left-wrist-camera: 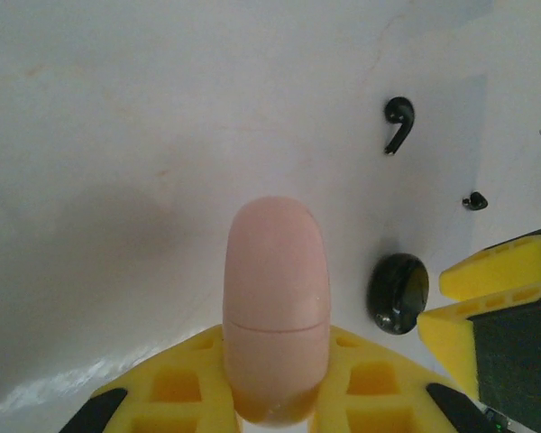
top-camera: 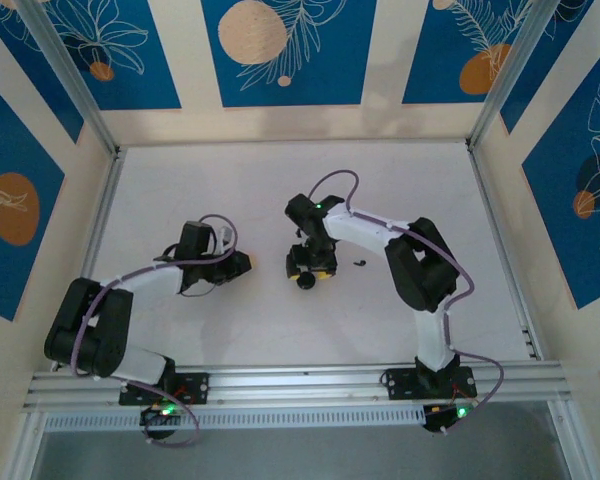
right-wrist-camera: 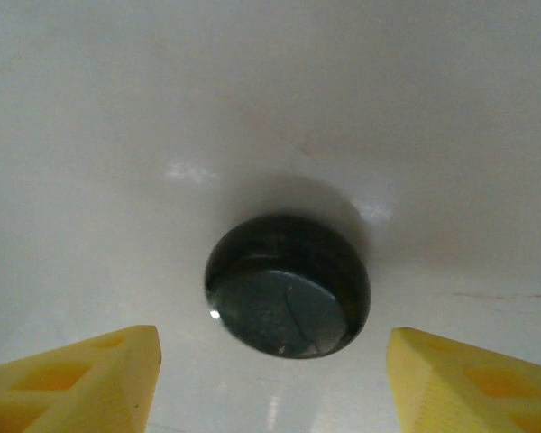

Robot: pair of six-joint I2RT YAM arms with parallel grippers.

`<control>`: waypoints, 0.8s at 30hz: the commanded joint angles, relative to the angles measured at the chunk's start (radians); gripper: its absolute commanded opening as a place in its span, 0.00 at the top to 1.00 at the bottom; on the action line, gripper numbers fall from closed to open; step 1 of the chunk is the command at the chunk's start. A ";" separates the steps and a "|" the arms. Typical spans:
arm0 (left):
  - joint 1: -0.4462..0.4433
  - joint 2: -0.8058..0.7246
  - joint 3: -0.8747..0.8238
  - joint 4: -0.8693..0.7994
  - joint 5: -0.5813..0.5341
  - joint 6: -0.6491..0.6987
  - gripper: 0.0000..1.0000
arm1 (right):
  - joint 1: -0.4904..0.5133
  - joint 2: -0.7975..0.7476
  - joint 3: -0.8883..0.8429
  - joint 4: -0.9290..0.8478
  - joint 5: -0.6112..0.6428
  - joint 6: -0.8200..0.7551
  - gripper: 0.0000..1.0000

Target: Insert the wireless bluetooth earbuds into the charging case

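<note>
My left gripper point(left-wrist-camera: 275, 361) is shut on a pale pink charging case point(left-wrist-camera: 275, 280), lid closed, standing up between the yellow fingers. My right gripper point(right-wrist-camera: 272, 347) hangs open just above a closed round black charging case point(right-wrist-camera: 288, 284), one finger on each side and neither touching it. The black case point(left-wrist-camera: 398, 293) lies on the table next to the right gripper's fingers point(left-wrist-camera: 491, 271). One black earbud point(left-wrist-camera: 398, 119) lies beyond it, and a second small black piece point(left-wrist-camera: 473, 201) lies nearer. From above, a black earbud point(top-camera: 360, 263) sits right of the right gripper point(top-camera: 310, 268). The pink earbuds are out of view.
The white table point(top-camera: 180, 330) is walled by blue and cream panels, with an aluminium rail point(top-camera: 310, 378) along the near edge. The left gripper point(top-camera: 242, 264) and the right gripper stand close together near the table's middle.
</note>
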 commanded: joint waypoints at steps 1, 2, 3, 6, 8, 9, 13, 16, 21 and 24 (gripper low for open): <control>0.030 0.023 0.024 -0.054 0.052 -0.007 0.84 | 0.010 0.033 0.042 -0.073 0.038 0.014 0.33; 0.035 0.027 0.023 -0.056 0.056 -0.007 0.84 | 0.012 0.041 0.046 -0.071 0.036 0.012 0.33; 0.041 0.032 0.024 -0.056 0.062 -0.007 0.84 | 0.011 0.050 0.052 -0.071 0.033 0.010 0.34; 0.052 0.047 0.021 -0.057 0.077 -0.009 0.83 | 0.013 0.075 0.063 -0.071 0.032 0.007 0.38; 0.057 0.054 0.020 -0.058 0.083 -0.008 0.82 | 0.015 0.085 0.066 -0.061 0.025 0.001 0.40; 0.060 0.057 0.019 -0.061 0.084 -0.008 0.80 | 0.016 0.089 0.068 -0.057 0.022 0.000 0.41; 0.071 0.058 0.019 -0.089 0.075 0.003 0.72 | 0.016 0.100 0.068 -0.044 0.015 -0.005 0.46; 0.079 0.043 0.020 -0.123 0.058 0.016 0.65 | 0.016 0.103 0.068 -0.045 0.016 -0.009 0.49; 0.085 -0.005 0.035 -0.207 0.001 0.052 0.54 | 0.017 0.096 0.059 -0.040 0.030 -0.017 0.51; 0.085 -0.059 0.049 -0.273 -0.055 0.082 0.47 | 0.017 0.059 0.032 -0.007 0.046 -0.020 0.55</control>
